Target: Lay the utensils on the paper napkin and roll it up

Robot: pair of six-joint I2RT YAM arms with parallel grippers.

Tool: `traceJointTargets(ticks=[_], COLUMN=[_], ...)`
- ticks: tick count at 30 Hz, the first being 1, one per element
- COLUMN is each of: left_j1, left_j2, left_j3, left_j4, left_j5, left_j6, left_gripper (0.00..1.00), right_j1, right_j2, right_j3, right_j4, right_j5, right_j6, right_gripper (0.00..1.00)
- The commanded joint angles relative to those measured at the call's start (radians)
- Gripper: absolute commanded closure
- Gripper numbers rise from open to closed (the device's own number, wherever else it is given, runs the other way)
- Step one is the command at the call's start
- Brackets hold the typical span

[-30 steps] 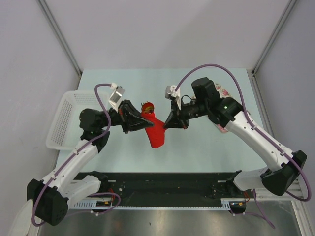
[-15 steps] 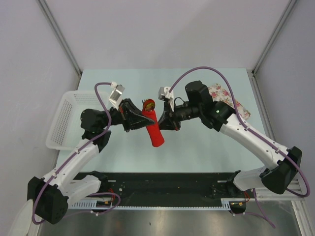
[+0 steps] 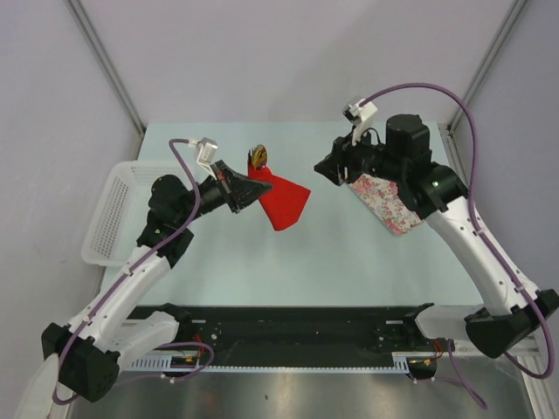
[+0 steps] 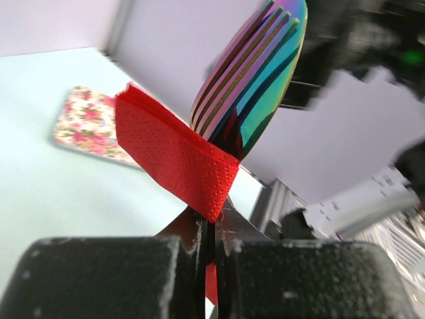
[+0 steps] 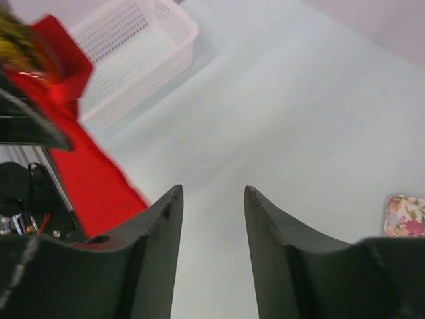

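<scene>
My left gripper (image 3: 244, 194) is shut on the red paper napkin (image 3: 284, 201) and holds it above the table. The napkin is folded around the utensils and hangs loose toward the right. In the left wrist view the iridescent pink-purple fork (image 4: 255, 80) rises out of the napkin (image 4: 176, 156), which is pinched between the closed fingers (image 4: 192, 232). The fork's tines poke out at the napkin's top end. My right gripper (image 3: 323, 170) stands open and empty, well to the right of the napkin (image 5: 93, 179).
A white mesh basket (image 3: 118, 214) sits at the table's left edge. A floral fabric piece (image 3: 389, 202) lies on the right, partly under my right arm. The table's near edge holds the black arm rail (image 3: 288, 336).
My right gripper has let go of the napkin, opened and drawn back up to the right. The left gripper has kept hold of the napkin and utensils, and the free napkin end has unfurled rightward.
</scene>
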Motion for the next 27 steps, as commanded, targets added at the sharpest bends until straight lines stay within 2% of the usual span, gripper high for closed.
traceJointTargets(ticks=[1, 2, 5, 11, 18, 27], left_j1=[0.003, 0.004, 0.006, 0.006, 0.006, 0.006], left_j2=[0.029, 0.033, 0.039, 0.039, 0.050, 0.042], left_j3=[0.087, 0.092, 0.081, 0.081, 0.092, 0.069], left_j4=[-0.092, -0.090, -0.034, 0.026, 0.066, 0.157], left_j5=[-0.143, -0.141, -0.106, -0.066, -0.034, 0.020], left_j6=[0.057, 0.047, -0.002, -0.052, -0.089, -0.137], left_gripper=[1.00, 1.00, 1.00, 1.00, 1.00, 1.00], right_j1=[0.042, 0.056, 0.154, 0.198, 0.202, 0.203], right_j2=[-0.106, -0.111, -0.095, -0.031, 0.009, 0.027], right_j3=[0.024, 0.016, -0.007, -0.044, -0.076, -0.110], right_j4=[0.025, 0.035, 0.044, 0.093, 0.143, 0.212], right_j5=[0.002, -0.016, -0.010, -0.066, -0.150, -0.277], right_j6=[0.037, 0.045, 0.027, 0.054, 0.082, 0.131], right_gripper=[0.49, 0.43, 0.34, 0.28, 0.27, 0.31])
